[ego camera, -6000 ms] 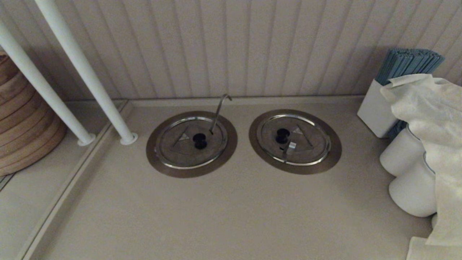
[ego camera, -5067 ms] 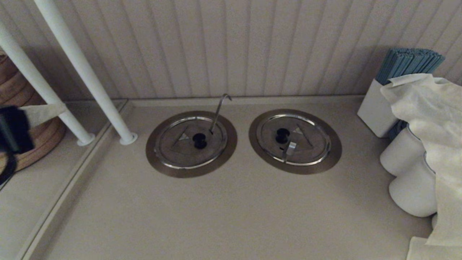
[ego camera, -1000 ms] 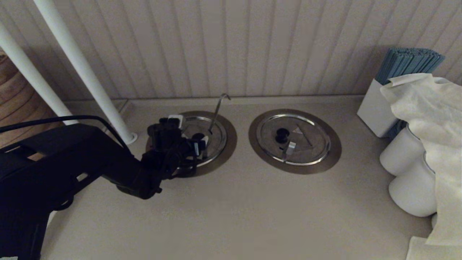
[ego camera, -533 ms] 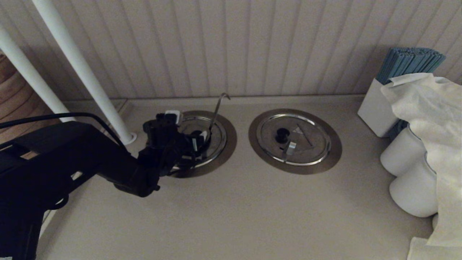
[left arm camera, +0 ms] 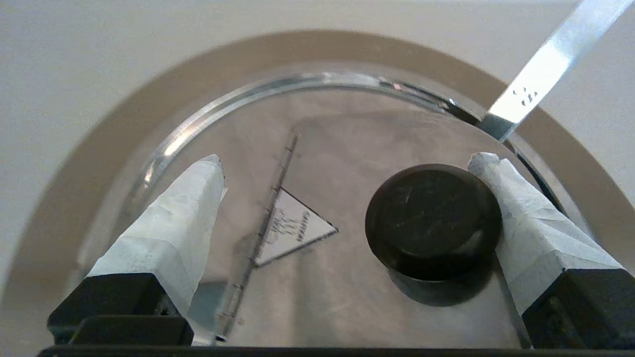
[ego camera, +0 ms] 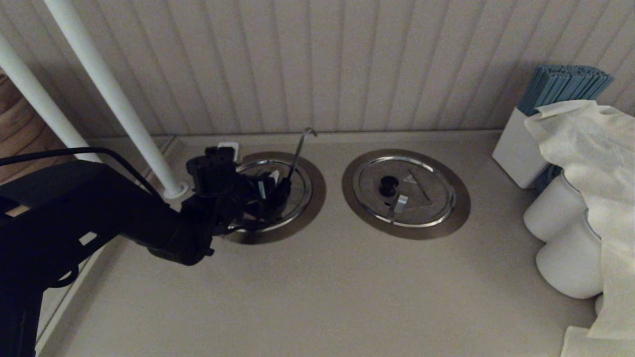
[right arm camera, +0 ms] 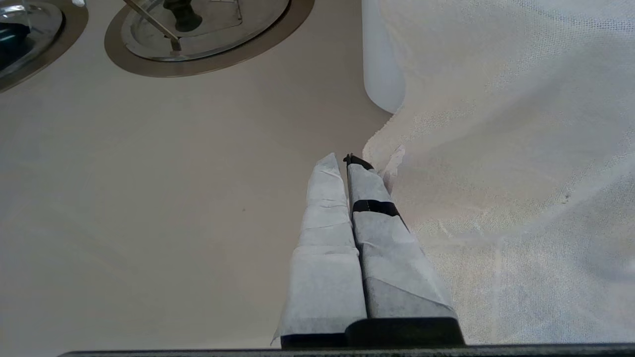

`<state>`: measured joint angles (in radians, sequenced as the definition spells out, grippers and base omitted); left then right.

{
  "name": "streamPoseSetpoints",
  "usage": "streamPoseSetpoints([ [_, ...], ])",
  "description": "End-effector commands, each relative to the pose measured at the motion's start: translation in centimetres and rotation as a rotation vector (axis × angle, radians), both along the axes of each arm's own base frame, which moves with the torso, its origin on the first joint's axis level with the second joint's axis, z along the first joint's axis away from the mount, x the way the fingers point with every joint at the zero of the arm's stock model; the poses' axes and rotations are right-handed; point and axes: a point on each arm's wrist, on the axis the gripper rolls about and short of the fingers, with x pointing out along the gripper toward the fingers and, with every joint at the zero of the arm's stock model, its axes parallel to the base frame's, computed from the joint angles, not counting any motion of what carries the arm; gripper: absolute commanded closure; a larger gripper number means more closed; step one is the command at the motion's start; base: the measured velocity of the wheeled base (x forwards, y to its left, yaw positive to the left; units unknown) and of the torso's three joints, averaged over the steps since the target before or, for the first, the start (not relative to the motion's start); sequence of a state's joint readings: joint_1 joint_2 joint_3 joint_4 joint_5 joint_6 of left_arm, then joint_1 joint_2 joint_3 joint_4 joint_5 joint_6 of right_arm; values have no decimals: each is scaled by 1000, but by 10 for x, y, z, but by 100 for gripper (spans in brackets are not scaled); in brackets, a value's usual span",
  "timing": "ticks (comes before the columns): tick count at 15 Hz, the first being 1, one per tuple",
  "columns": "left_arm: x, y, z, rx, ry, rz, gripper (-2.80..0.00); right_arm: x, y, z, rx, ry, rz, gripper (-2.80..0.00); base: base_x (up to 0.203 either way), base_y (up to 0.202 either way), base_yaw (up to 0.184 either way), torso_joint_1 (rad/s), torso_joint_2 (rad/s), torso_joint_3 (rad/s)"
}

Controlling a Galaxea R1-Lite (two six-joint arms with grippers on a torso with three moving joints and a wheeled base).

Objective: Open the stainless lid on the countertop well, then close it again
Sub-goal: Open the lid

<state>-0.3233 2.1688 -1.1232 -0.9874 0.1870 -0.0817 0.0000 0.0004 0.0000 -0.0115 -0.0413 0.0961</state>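
The stainless lid (ego camera: 299, 197), its hinged flap starting to lift, lies on the countertop well, whose brushed-steel flange (ego camera: 314, 210) rings it. The thin hooked rod (ego camera: 299, 148) rises through the lid near the back. My left gripper (ego camera: 274, 188) hovers low over the lid, open. In the left wrist view the lid (left arm camera: 347, 134) fills the picture, and the black knob (left arm camera: 434, 220) sits between the fingers of my left gripper (left arm camera: 347, 159), against one taped fingertip (left arm camera: 501, 183). The other fingertip (left arm camera: 198, 188) stands well clear of it. My right gripper (right arm camera: 342, 161) is parked, shut and empty.
The twin lid with the short flat tab (ego camera: 404, 191) lies to the right. Two white poles (ego camera: 149, 148) stand close to the left arm. A white holder of blue sticks (ego camera: 518, 148), a white cloth (ego camera: 595, 163) and white canisters (ego camera: 565, 258) crowd the right side.
The left arm came in from the left and reached over the lid. In the last second its gripper moved slightly farther back, drawing the knob along with one fingertip and starting to lift the flap.
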Motion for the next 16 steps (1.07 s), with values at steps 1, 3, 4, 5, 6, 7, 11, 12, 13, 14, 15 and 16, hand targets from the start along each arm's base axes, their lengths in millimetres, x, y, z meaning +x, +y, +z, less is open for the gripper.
streamPoseSetpoints([
  [1, 0, 5, 9, -10, -27, 9, -280, 0, 0, 0, 1, 0, 0, 0, 0, 0, 0, 0, 0, 0],
  [3, 2, 11, 14, -15, -39, 23, -280, 0, 0, 0, 1, 0, 0, 0, 0, 0, 0, 0, 0, 0],
  [4, 2, 13, 14, -14, -41, 26, -280, 0, 0, 0, 1, 0, 0, 0, 0, 0, 0, 0, 0, 0],
  [5, 2, 14, 14, -14, -41, 29, -280, 0, 0, 0, 1, 0, 0, 0, 0, 0, 0, 0, 0, 0],
  [6, 3, 17, 15, -15, -44, 35, -280, 0, 0, 0, 1, 0, 0, 0, 0, 0, 0, 0, 0, 0],
  [7, 4, 19, 16, -16, -47, 40, -280, 0, 0, 0, 1, 0, 0, 0, 0, 0, 0, 0, 0, 0],
  [11, 10, 33, 22, -23, -69, 74, -280, 0, 0, 0, 1, 0, 0, 0, 0, 0, 0, 0, 0, 0],
  [12, 11, 35, 23, -23, -71, 81, -280, 0, 0, 0, -1, 0, 0, 0, 0, 0, 0, 0, 0, 0],
  [13, 12, 38, 24, -24, -76, 87, -280, 0, 0, 0, 1, 0, 0, 0, 0, 0, 0, 0, 0, 0],
  [14, 14, 41, 26, -26, -82, 95, -280, 0, 0, 0, -1, 0, 0, 0, 0, 0, 0, 0, 0, 0],
  [15, 14, 44, 27, -25, -85, 102, -280, 0, 0, 0, 1, 0, 0, 0, 0, 0, 0, 0, 0, 0],
  [16, 16, 47, 29, -27, -94, 110, -280, 0, 0, 0, 1, 0, 0, 0, 0, 0, 0, 0, 0, 0],
])
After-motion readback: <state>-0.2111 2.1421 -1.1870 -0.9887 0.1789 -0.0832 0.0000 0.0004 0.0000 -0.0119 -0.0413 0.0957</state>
